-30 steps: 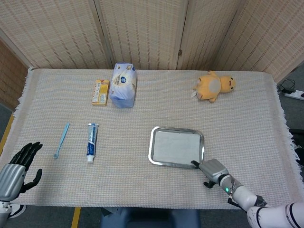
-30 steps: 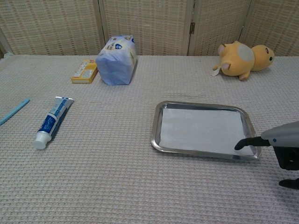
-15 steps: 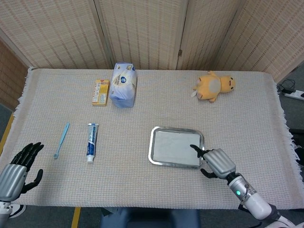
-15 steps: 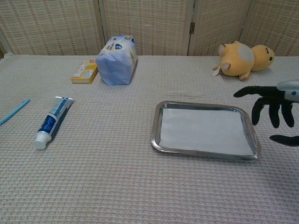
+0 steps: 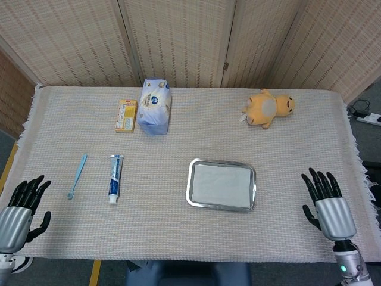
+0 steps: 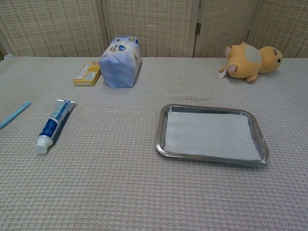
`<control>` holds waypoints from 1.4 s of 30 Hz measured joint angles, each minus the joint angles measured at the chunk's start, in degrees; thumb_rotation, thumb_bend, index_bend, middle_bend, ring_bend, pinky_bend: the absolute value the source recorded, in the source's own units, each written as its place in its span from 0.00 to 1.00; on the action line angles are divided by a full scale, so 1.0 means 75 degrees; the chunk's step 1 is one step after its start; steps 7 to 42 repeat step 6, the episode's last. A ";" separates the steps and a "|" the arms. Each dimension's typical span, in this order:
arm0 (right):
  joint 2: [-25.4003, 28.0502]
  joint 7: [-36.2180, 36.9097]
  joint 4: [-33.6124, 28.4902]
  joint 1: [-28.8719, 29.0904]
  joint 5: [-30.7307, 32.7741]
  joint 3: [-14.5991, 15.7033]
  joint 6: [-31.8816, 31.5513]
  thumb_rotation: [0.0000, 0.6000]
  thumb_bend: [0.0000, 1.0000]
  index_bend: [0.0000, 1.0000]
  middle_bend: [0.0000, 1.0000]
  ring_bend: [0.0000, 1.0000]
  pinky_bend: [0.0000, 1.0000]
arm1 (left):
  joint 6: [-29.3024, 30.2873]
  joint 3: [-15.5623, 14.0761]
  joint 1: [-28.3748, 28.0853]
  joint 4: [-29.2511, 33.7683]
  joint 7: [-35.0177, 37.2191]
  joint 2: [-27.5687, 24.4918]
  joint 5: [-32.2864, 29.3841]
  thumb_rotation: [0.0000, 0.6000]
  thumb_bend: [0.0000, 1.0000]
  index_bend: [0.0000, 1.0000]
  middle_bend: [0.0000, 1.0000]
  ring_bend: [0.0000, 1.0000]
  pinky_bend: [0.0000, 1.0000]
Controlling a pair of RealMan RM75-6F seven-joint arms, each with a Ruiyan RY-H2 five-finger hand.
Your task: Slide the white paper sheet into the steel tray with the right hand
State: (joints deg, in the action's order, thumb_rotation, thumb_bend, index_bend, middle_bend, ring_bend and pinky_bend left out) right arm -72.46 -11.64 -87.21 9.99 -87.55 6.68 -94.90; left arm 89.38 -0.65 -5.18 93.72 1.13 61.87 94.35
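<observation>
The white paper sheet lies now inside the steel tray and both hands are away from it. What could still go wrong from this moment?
1. The white paper sheet lies loose in the shallow steel tray; nothing holds it, so a draught or a bump might shift it out.
2. The right hand, open beside the tray, might nudge the tray if it swings back carelessly.
3. The left hand is at the table edge, near the light blue toothbrush; a careless move could knock it.

White paper sheet (image 6: 208, 134), silver steel tray (image 6: 210, 155), beige woven tablecloth (image 6: 120, 192).

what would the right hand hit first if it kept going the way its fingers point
Probably nothing: the right hand points up the bare cloth toward the far edge, right of the tray and plush. Height is unclear.
</observation>
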 measured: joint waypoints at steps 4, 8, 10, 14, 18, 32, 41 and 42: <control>0.0127 0.0365 -0.0047 -0.0128 -0.0049 -0.0103 0.0020 1.00 0.44 0.00 0.00 0.00 0.00 | -0.0052 0.0052 0.0002 0.0044 -0.0328 0.0050 -0.0115 1.00 0.59 0.00 0.00 0.00 0.04; 0.0176 0.0414 -0.0083 -0.0169 -0.0145 -0.0145 0.0055 1.00 0.44 0.00 0.00 0.00 0.00 | 0.0014 0.0063 0.0023 0.0009 -0.0363 0.0092 -0.0091 1.00 0.59 0.00 0.00 0.00 0.04; 0.0176 0.0414 -0.0083 -0.0169 -0.0145 -0.0145 0.0055 1.00 0.44 0.00 0.00 0.00 0.00 | 0.0014 0.0063 0.0023 0.0009 -0.0363 0.0092 -0.0091 1.00 0.59 0.00 0.00 0.00 0.04; 0.0176 0.0414 -0.0083 -0.0169 -0.0145 -0.0145 0.0055 1.00 0.44 0.00 0.00 0.00 0.00 | 0.0014 0.0063 0.0023 0.0009 -0.0363 0.0092 -0.0091 1.00 0.59 0.00 0.00 0.00 0.04; 0.0176 0.0414 -0.0083 -0.0169 -0.0145 -0.0145 0.0055 1.00 0.44 0.00 0.00 0.00 0.00 | 0.0014 0.0063 0.0023 0.0009 -0.0363 0.0092 -0.0091 1.00 0.59 0.00 0.00 0.00 0.04; 0.0176 0.0414 -0.0083 -0.0169 -0.0145 -0.0145 0.0055 1.00 0.44 0.00 0.00 0.00 0.00 | 0.0014 0.0063 0.0023 0.0009 -0.0363 0.0092 -0.0091 1.00 0.59 0.00 0.00 0.00 0.04; 0.0176 0.0414 -0.0083 -0.0169 -0.0145 -0.0145 0.0055 1.00 0.44 0.00 0.00 0.00 0.00 | 0.0014 0.0063 0.0023 0.0009 -0.0363 0.0092 -0.0091 1.00 0.59 0.00 0.00 0.00 0.04; 0.0176 0.0414 -0.0083 -0.0169 -0.0145 -0.0145 0.0055 1.00 0.44 0.00 0.00 0.00 0.00 | 0.0014 0.0063 0.0023 0.0009 -0.0363 0.0092 -0.0091 1.00 0.59 0.00 0.00 0.00 0.04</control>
